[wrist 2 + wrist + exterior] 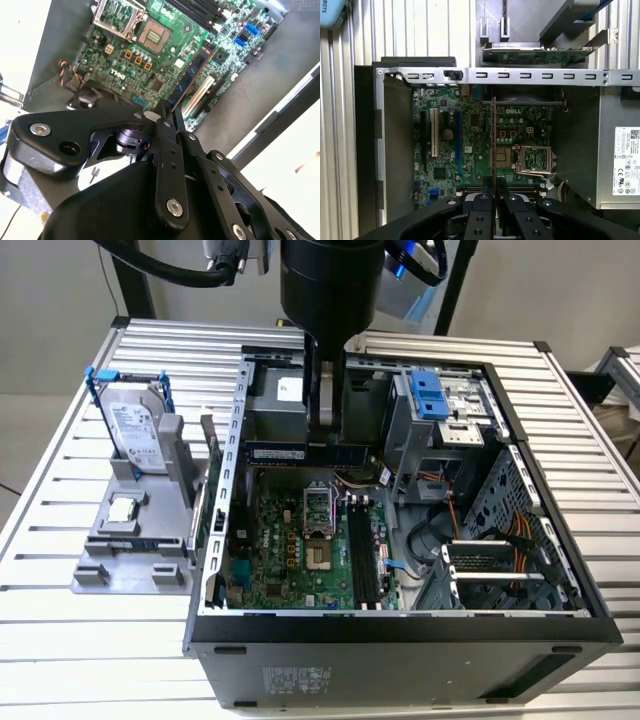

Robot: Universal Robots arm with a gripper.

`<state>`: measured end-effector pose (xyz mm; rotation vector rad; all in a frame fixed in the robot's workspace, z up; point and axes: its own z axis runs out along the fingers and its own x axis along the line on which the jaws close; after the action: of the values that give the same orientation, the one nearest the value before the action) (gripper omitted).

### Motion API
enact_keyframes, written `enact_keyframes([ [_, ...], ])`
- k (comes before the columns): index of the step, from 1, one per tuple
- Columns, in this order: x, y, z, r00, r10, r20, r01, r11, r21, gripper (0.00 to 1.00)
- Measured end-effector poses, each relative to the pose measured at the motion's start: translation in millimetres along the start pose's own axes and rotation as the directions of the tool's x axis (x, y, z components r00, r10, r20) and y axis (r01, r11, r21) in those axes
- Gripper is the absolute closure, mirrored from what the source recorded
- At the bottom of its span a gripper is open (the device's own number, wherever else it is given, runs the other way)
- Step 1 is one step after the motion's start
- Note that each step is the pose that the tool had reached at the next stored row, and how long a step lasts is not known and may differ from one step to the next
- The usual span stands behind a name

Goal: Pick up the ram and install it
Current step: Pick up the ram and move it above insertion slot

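gripper (326,430): narrow fingers pinching long thin blue-green ram (300,453) | ram: in the air over far end of green motherboard (290,550) inside open black computer case (400,625) | grey tray (100,575), exterior view's left: holds silver hard drive (135,430)

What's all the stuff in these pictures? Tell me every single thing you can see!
computer case: one, black, open, in the middle of the table.
circuit board: one, green, flat inside the case.
ram: two, dark blue-green, one held above the circuit board, one on the holder.
hard drive: one, silver in a blue bracket, upright on the holder.
processor chip: one, silver, square, on the holder.
holder: one, grey, beside the case at the exterior view's left.
wires: several, orange, inside the case at the exterior view's right.
table: one, silvery slats, under everything.
robot arm: one, black, above the case.
pincer: one, black, shut on the ram.
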<state>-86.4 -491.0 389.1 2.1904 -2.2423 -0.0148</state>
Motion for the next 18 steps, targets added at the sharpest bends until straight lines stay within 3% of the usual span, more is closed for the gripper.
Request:
enact_keyframes([
  [10, -3.3, -15.3, -0.2, 1.0000, 0.000, 0.0000, 0.000, 1.0000, 0.0000, 1.00],
  [18, -21.0, -21.5, -0.2, 1.0000, 0.000, -0.0009, 0.000, 1.0000, 0.0000, 1.00],
])
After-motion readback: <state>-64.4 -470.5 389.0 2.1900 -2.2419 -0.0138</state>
